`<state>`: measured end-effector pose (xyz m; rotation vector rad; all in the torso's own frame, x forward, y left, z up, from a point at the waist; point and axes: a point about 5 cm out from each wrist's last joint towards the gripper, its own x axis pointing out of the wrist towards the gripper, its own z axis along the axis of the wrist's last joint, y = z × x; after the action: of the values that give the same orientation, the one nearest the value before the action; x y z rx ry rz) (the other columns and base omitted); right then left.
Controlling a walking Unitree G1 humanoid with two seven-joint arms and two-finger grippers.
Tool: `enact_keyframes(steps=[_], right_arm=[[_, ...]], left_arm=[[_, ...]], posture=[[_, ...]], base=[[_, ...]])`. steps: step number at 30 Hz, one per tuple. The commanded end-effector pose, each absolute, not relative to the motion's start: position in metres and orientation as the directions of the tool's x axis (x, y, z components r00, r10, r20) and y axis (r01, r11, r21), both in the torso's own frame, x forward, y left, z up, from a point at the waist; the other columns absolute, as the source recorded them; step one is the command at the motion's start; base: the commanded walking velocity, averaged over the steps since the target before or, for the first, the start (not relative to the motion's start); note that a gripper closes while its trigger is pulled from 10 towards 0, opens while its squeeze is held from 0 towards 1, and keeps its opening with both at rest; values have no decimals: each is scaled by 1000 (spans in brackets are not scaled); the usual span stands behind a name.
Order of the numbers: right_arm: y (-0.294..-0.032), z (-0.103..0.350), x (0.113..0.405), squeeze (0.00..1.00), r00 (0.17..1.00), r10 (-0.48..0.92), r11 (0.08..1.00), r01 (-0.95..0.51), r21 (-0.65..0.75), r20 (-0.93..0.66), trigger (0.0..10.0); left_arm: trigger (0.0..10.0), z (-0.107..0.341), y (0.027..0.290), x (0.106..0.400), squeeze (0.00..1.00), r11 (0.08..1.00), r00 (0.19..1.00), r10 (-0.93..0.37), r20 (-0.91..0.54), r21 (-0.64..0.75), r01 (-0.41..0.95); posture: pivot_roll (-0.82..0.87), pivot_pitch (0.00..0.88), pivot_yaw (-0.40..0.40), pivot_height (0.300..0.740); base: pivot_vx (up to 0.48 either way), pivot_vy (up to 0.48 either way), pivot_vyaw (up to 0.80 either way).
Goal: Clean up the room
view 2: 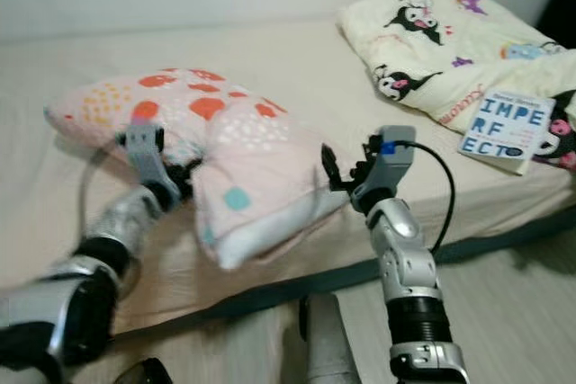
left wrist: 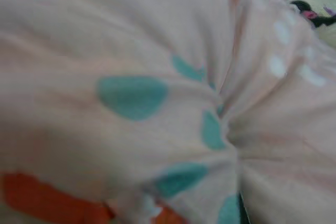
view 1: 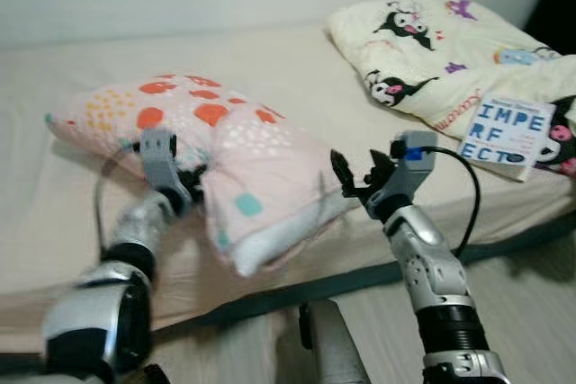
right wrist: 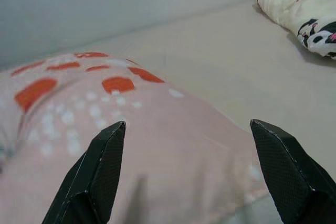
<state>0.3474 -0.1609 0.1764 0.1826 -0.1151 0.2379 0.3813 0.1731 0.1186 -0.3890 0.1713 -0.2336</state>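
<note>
Pillow (view 1: pixel 243 168) lay on the bed (view 1: pixel 297 69), pink with orange and teal spots, one end lifted and drooping over the near edge. The left gripper (view 1: pixel 184 179) had its fingers pinched into a fold of that fabric, which bunched tight in the left wrist view. The right gripper (view 1: pixel 346 182) hung just beside the pillow's other end with its fingers spread wide and nothing between them. Farther along the bed sat a cream blanket (view 1: pixel 432 51) printed with cartoon figures, crumpled, and a book (view 1: pixel 506 137) resting on its edge. Tidying looked barely begun: the pillow was gripped but not yet placed, while blanket and book remained untouched.
</note>
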Motion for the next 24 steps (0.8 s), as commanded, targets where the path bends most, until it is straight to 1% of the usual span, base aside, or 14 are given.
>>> enact_keyframes(steps=[1,2,4,7,10,14,18,24], right_arm=[[-162,179,346,0,964,218,954,-244,174,155,10000],[-163,179,346,0,964,217,955,-242,173,155,10000],[-163,179,345,0,964,215,955,-241,172,157,10000],[-161,178,345,0,964,215,955,-240,173,153,10000],[-160,176,344,0,965,216,955,-241,175,150,10000],[-156,173,344,0,964,224,952,-248,179,140,10000],[-155,173,344,0,964,228,951,-251,181,137,10000],[-152,170,346,0,963,237,949,-258,184,130,10000]], left_arm=[[10000,104,165,376,0,842,954,-254,-158,-521,138],[10000,100,162,375,0,808,954,-246,-170,-580,105],[10000,94,155,372,0,763,953,-240,-183,-643,68],[10000,95,149,372,0,746,956,-240,-167,-662,72],[10000,97,149,373,0,743,960,-234,-154,-665,74],[10000,109,156,379,0,761,972,-206,-113,-643,87],[10000,118,161,382,0,747,978,-189,-82,-659,89],[10000,132,156,387,0,712,980,-199,-18,-689,132]], posture=[[-265,84,22,385],[-265,84,22,390],[-269,84,25,400],[-267,86,24,410],[-267,86,23,415],[-262,84,20,430],[-256,81,21,445],[-251,72,18,470]], base=[[0,0,0],[0,0,0],[0,0,0],[0,0,0],[0,0,0],[0,0,0],[0,0,0],[0,0,0]])
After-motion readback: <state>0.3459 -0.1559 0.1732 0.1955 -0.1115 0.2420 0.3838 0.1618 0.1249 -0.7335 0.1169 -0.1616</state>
